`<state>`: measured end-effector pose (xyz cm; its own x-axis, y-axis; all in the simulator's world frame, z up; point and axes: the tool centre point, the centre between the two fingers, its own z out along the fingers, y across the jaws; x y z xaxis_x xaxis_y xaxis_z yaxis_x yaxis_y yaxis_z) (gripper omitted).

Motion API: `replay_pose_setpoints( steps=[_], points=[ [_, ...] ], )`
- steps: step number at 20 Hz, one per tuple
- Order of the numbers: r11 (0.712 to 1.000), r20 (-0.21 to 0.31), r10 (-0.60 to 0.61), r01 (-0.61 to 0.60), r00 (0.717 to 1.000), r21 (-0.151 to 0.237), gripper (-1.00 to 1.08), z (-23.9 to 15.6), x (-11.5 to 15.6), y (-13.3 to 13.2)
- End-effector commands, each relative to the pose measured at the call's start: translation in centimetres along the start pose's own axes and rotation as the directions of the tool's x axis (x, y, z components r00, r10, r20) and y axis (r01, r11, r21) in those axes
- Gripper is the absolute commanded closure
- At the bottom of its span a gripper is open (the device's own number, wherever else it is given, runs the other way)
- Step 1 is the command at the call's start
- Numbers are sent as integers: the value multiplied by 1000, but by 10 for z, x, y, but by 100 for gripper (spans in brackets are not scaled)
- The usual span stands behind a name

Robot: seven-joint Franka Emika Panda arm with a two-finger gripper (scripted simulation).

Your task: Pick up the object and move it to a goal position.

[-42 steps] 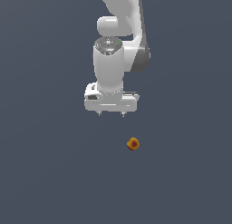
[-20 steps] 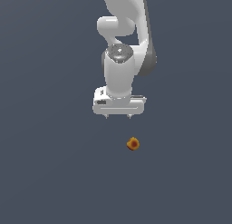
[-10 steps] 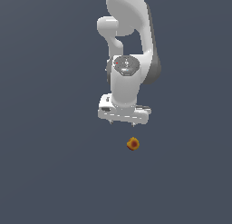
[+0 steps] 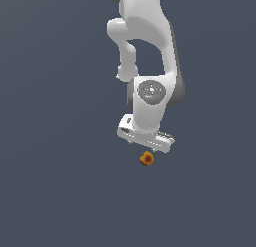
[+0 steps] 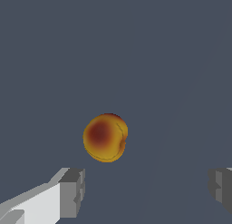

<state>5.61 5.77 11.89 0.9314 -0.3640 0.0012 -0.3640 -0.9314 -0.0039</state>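
One second of descent has brought the gripper [image 4: 146, 147] — jaws spread, empty — just above the fruit [image 4: 146, 158], at its 12 o'clock; grasp looks near.

Orange-yellow object [image 5: 105, 137] with dark red patch; white tool [image 4: 146, 152], grey fingertips [image 5: 72, 192].

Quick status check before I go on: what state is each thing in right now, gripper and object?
gripper: open, fingers spread wide, holding nothing, just above the object.
object: lying free on the surface, ungrasped, not between the fingers in the wrist view, dark red patch showing.
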Motion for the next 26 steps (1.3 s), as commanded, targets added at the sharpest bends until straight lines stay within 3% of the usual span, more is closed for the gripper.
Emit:
replay_pose_setpoints(
  steps=[1, 12, 20, 26],
  points=[
    [999, 0, 52, -52, 999, -1, -92, 9, 3, -9],
    [983, 0, 183, -183, 983, -4, -92, 32, 7, -31],
    [981, 1, 193, -193, 981, -4, -92, 36, 7, -34],
    [981, 1, 195, -195, 981, -4, -92, 60, 7, -33]
  ],
)
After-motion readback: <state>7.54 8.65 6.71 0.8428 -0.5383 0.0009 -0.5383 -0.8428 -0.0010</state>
